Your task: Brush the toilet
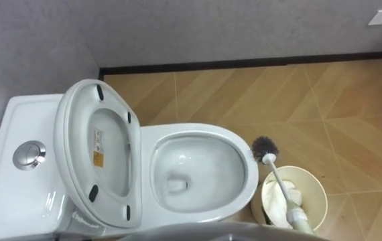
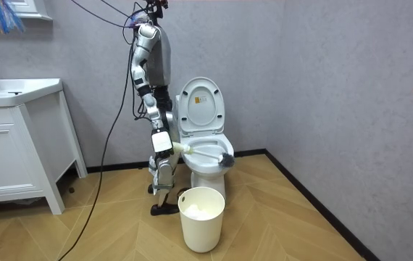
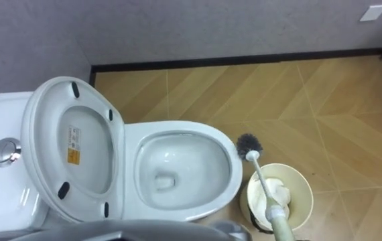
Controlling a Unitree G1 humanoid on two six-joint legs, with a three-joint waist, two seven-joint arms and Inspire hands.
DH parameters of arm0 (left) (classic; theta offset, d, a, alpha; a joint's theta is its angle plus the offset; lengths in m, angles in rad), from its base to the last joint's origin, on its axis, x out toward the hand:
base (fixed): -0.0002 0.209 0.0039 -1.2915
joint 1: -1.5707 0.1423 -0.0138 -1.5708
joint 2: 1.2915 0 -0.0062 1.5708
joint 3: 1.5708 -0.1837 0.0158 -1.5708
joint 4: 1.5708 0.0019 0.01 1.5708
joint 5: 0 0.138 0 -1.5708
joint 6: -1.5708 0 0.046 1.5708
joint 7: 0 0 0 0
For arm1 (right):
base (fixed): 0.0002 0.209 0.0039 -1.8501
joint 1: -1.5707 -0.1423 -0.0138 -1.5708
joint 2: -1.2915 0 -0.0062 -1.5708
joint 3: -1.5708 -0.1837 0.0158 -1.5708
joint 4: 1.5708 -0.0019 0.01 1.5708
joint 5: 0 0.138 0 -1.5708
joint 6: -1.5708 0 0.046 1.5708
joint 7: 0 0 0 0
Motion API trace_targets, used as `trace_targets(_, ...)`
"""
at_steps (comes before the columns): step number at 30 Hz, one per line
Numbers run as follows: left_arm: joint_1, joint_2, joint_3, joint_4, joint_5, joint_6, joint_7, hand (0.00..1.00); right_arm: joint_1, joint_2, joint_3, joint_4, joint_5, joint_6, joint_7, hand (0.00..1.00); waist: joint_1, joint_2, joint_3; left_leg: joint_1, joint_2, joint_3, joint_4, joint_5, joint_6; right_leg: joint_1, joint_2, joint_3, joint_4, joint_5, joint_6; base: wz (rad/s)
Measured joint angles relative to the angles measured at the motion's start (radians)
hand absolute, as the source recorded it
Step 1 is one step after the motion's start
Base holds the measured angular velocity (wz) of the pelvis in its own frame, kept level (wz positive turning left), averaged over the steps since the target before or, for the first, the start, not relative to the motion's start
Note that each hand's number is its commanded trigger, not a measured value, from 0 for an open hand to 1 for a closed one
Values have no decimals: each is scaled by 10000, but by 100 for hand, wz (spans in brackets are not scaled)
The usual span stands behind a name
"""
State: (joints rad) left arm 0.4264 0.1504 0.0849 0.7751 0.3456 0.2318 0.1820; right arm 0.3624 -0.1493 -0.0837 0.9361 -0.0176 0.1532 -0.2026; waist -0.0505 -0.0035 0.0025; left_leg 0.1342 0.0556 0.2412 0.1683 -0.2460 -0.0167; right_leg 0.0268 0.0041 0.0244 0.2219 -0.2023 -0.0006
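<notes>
1. Robot position. In the room view I see the robot standing upright beside the toilet [image 2: 205, 138], on the room view's left of it and facing it. A white vanity cabinet [image 2: 14, 148] stands well apart on the room view's left.

2. Toilet. The seat [image 1: 74, 150] is raised and leans back against the tank [image 1: 23, 117]. The round flush button [image 1: 29, 154] sits on the tank top. The bowl [image 1: 248, 181] is uncovered, with water at the bottom.

3. Right hand. The right hand [image 2: 166, 145] hangs low at the near side of the toilet. As far as I can read it in the room view, the fingers are closed round the pale grip of the toilet brush [image 1: 279, 182].

4. Toilet brush. The white handle enters the eye views from the lower right and slants up and to the left. The dark bristle head is clear of the bowl interior. In the eye views it appears just beyond the bowl's front rim, over the wood-pattern floor [image 1: 325, 100].

5. Bin. A cream round bin [image 1: 320, 194] stands on the floor just beside the front of the bowl. In the eye views the brush handle crosses over its opening. I cannot identify the pale contents.
</notes>
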Motion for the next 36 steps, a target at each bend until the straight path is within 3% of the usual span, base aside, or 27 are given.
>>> trace_targets(11,82,-26,227,32,-1,-18,-167,0,-475,-9,-968,1465,1513,-76,-257,100,-34,26,4,22,5,-102,-37,0,-1,88,6,-9,-82,-4,-4,1)
trace_targets(15,-27,-37,280,389,-13,-22,-229,0,-477,-14,-977,2044,1598,46,-139,100,-98,49,-46,4,-1,-155,-28,0,-1,95,3,-67,-163,4,-6,0)
trace_targets(25,-134,-47,295,705,119,3,-387,0,-1144,-51,-982,2989,2470,441,372,100,-283,78,-45,-4,-10,-358,-9,0,-1,147,-7,-157,-183,1,-9,1)
trace_targets(26,-134,-47,295,705,121,6,-388,0,-1183,-54,-983,3045,2485,445,395,70,-285,79,-45,-8,-9,-369,-7,1,-1,149,-8,-168,-182,1,-8,5)
trace_targets(27,-133,-47,296,705,161,16,-398,0,-1218,-55,-983,3086,2483,453,436,0,-276,82,-44,-15,-9,-390,-5,1,-1,149,-9,-192,-179,1,-9,4)
trace_targets(36,-55,-37,338,681,179,86,-483,0,-1257,-121,-1358,3089,2954,571,555,0,-271,203,-39,-30,-11,-485,-4,1,-1,172,-24,-269,-197,-3,-14,1)
